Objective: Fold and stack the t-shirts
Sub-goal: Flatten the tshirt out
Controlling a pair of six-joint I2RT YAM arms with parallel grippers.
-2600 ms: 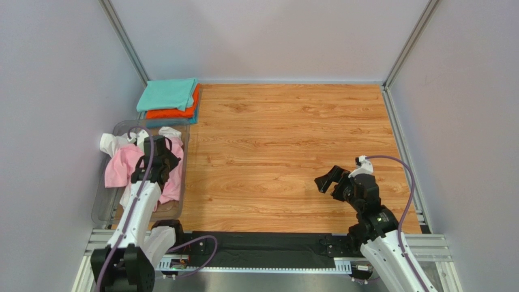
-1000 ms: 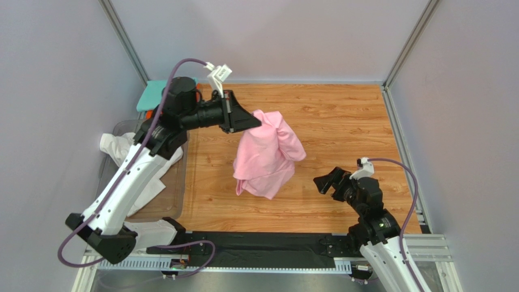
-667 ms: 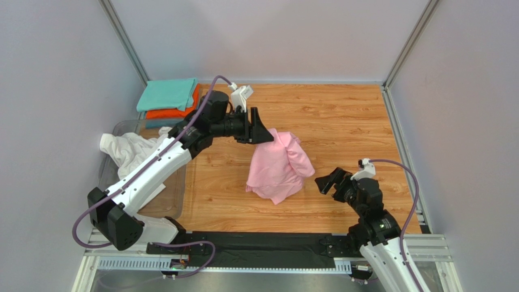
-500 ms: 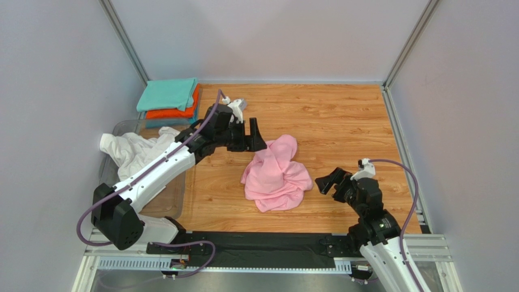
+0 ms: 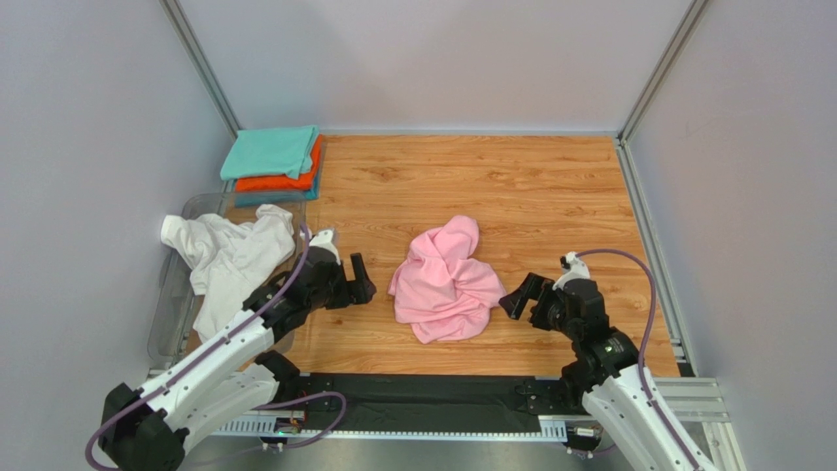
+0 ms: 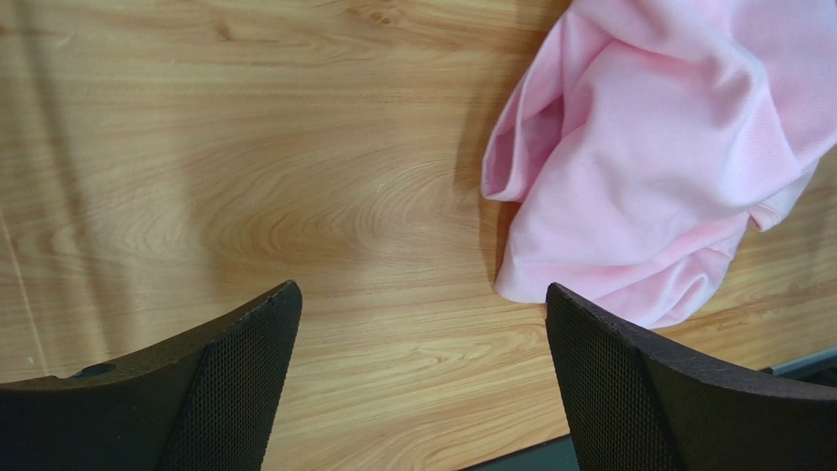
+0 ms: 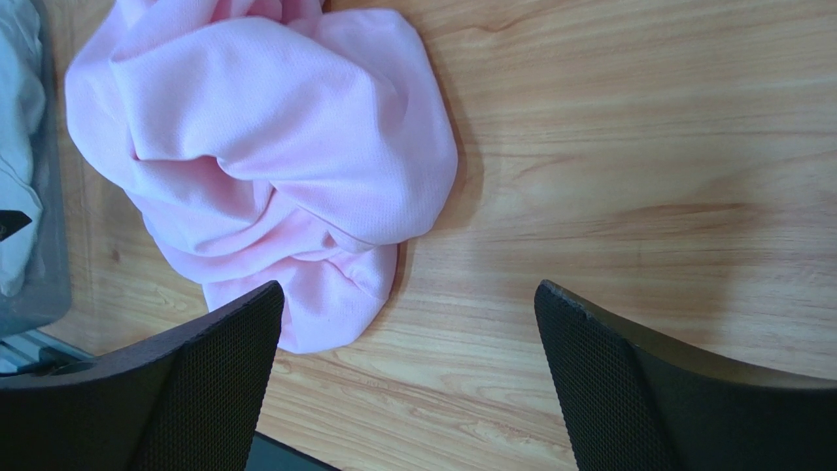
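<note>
Pink tee (image 5: pixel 447 282) lies crumpled in a loose heap on the wood table (image 5: pixel 511 186), approx mid-table, a bit toward the near edge. It's unfolded and nothing grips it. L gripper (image 5: pixel 361 281) sits low just left of the heap, spread wide & empty, apart from the cloth. L wrist cam shows bare tabletop btwn its fingers (image 6: pixel 236 383), w/ pink fabric up at the right. R gripper (image 5: pixel 518 295) is just right of the heap, also spread wide, grasping nothing. In R wrist cam the heap's edge meets one finger's tip; can't tell if touching. White tee (image 5: pixel 231 260) is bunched in a clear bin (image 5: pixel 169 329) at the table's left edge, partly draped over the rim. Far-left corner has a folded stack: teal tee (image 5: pixel 267 150) on top, orange tee (image 5: pixel 287 183) under it, blue tee (image 5: pixel 257 199) at the bottom.
</note>
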